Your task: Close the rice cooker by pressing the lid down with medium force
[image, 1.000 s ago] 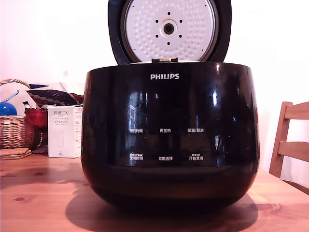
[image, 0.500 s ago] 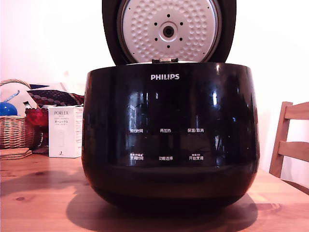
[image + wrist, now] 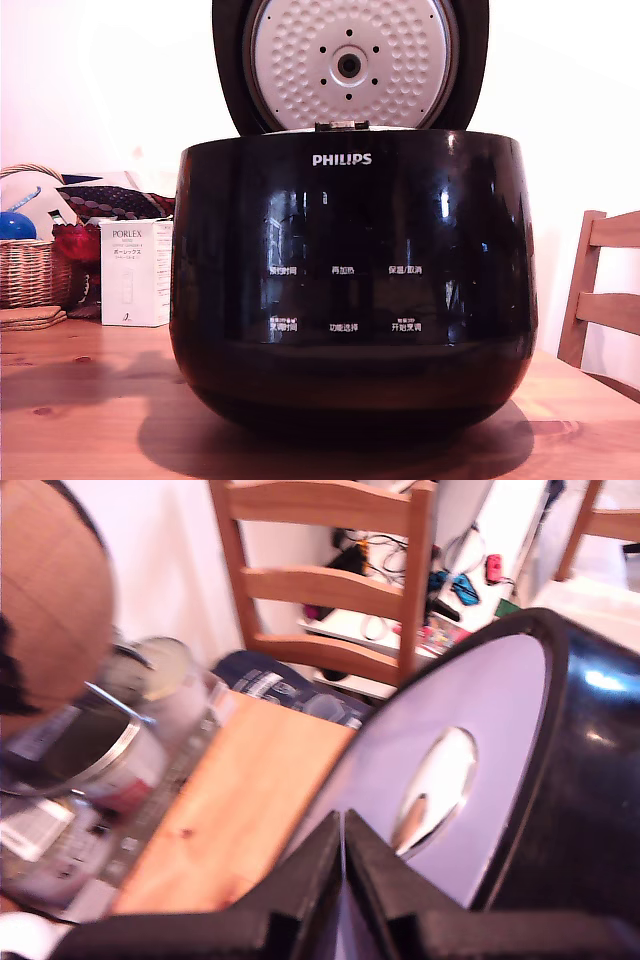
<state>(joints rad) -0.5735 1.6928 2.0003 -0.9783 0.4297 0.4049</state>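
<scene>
Lid (image 3: 350, 62) up, standing open above cooker (image 3: 352, 290).
Gripper (image 3: 343, 842) sits against the lid's outer face, fingers pressed together, holding nothing.

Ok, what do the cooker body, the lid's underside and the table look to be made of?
The rice cooker body looks like glossy black plastic or coated shell: sharp reflections show. The lid underside seems a matte, pale dimpled metal disc. The table is wood: visible grain and knots.

Wall overexposed; glare streaks on rice cooker (image 3: 350, 290); wrist view blurred.
</scene>
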